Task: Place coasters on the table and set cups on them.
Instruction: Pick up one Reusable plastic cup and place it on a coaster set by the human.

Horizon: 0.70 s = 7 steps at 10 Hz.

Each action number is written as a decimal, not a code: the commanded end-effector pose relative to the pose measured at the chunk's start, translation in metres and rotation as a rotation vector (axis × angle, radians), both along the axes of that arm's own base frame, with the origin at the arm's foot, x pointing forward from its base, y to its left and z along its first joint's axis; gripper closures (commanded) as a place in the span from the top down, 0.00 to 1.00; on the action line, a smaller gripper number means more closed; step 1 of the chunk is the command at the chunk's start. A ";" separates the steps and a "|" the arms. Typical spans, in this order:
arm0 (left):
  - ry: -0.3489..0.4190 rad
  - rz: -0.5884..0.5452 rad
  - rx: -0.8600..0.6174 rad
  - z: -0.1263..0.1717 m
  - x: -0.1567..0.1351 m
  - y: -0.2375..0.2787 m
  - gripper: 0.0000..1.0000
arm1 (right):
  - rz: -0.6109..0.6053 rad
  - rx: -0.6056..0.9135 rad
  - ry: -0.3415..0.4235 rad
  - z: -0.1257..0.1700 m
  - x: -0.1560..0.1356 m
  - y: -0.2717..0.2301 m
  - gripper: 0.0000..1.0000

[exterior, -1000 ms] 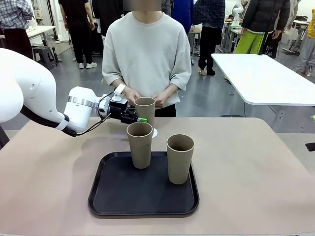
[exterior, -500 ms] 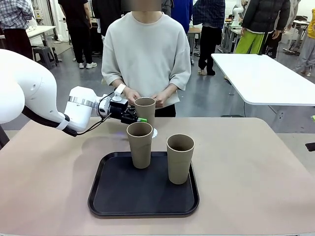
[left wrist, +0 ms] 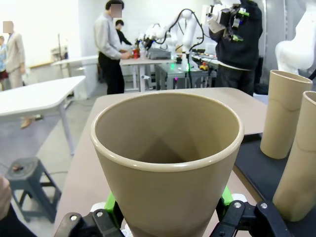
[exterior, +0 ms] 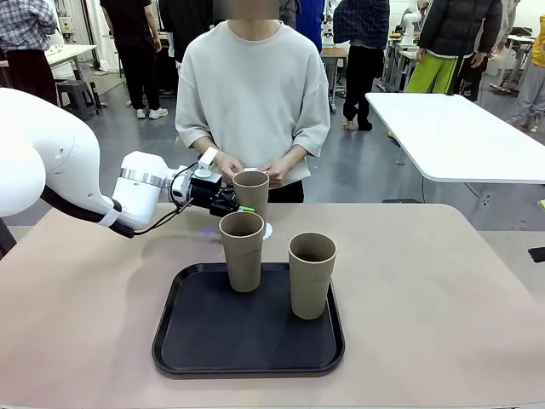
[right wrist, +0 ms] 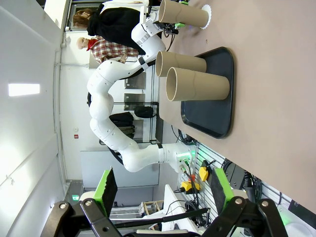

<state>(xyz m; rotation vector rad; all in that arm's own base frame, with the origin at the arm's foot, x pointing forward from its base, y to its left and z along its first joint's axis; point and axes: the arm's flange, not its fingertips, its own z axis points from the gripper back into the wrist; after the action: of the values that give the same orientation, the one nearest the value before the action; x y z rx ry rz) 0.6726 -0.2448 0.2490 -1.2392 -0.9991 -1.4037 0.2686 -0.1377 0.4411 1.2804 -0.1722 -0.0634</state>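
My left gripper (exterior: 236, 203) is shut on a tan cup (exterior: 251, 191), upright at the far side of the table (exterior: 426, 290), in front of the person's hands. In the left wrist view the cup (left wrist: 168, 163) sits between my green pads (left wrist: 111, 205). A white lacy coaster (exterior: 268, 230) lies under or just beside the cup's base, which a nearer cup hides; the right wrist view shows this coaster (right wrist: 206, 11) at the cup's foot. Two more cups (exterior: 242, 251) (exterior: 312, 274) stand on the black tray (exterior: 247, 349). My right gripper (right wrist: 163, 185) is open, off to the table's side.
The person stands at the far edge with both hands (exterior: 277, 173) together close behind the held cup. A white table (exterior: 460, 136) stands at the back right. Bare tabletop lies to the left and right of the tray.
The held cup has sunk slightly toward the table. The two cups on the tray and the person have not moved.
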 end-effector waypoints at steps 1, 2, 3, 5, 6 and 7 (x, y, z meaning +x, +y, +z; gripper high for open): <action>-0.035 0.002 0.006 0.001 0.005 -0.002 0.87 | -0.003 0.008 -0.002 0.000 0.001 0.000 1.00; -0.031 0.015 0.007 0.001 0.003 -0.002 0.87 | -0.003 0.008 -0.002 0.000 0.001 0.000 1.00; -0.002 0.002 0.002 0.000 0.000 0.000 0.87 | -0.003 0.008 -0.002 0.000 0.001 0.000 1.00; -0.002 0.002 0.002 0.000 0.000 0.000 0.87 | -0.003 0.008 -0.002 0.000 0.001 0.000 1.00; -0.002 0.002 0.002 0.000 0.000 0.000 0.87 | -0.003 0.008 -0.002 0.000 0.001 0.000 1.00; -0.003 0.006 0.004 0.000 0.001 0.000 0.87 | -0.003 0.008 -0.002 0.000 0.001 0.000 1.00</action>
<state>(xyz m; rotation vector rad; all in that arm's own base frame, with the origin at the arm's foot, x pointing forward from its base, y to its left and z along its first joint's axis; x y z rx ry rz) 0.6732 -0.2447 0.2485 -1.2313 -1.0006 -1.4024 0.2686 -0.1377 0.4411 1.2804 -0.1722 -0.0634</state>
